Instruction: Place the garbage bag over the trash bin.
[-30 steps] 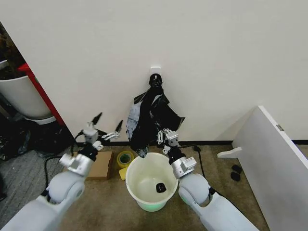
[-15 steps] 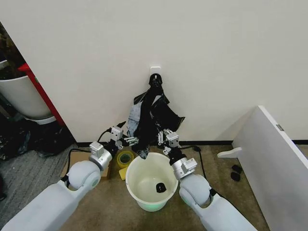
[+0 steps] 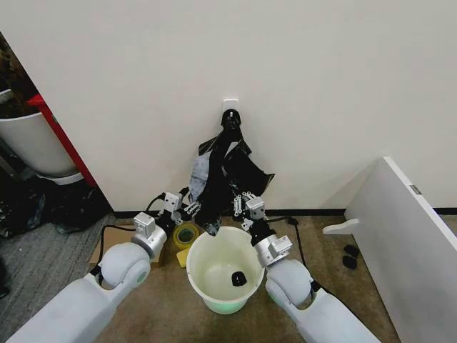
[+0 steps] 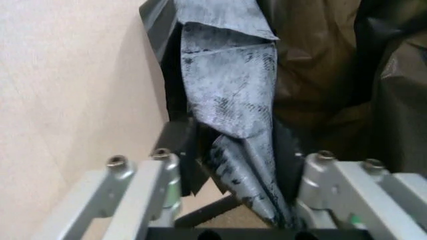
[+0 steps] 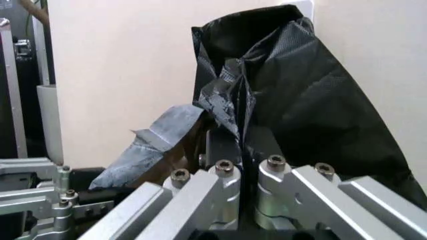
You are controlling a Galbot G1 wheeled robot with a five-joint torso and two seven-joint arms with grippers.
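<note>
Your bag [image 3: 221, 179] hangs against the wall [image 3: 321, 93] from a white hook [image 3: 230, 107], draping down to just behind the bin's far rim. It is glossy black plastic, with a grey, dusty-looking fold [image 4: 230, 90] on its left side. The bin [image 3: 225, 275] stands on the carpet [image 3: 157, 307] directly below, open and unlined, with a small black object [image 3: 238, 277] lying inside on its bottom.

Your left gripper [image 3: 187, 209] is at the bag's lower left edge, just above a yellow tape roll [image 3: 186, 234]. In the left wrist view, its fingers [image 4: 143, 185] are spread apart, and the grey fold hangs down between them; you cannot tell from that view whether either finger touches the plastic.

Your right gripper [image 3: 245, 208] sits at the bag's lower right edge, just above the bin's far rim. In the right wrist view, its fingers [image 5: 220, 195] are pressed nearly together, with a strip of the black bag running down into the narrow gap between them, so it is clenched on the bag.

A cardboard box [image 3: 153, 246] lies on the floor beside the tape roll, behind your left arm. A white board [image 3: 407, 243] leans at the right, and a large white pot [image 3: 32, 146] stands at the far left.
</note>
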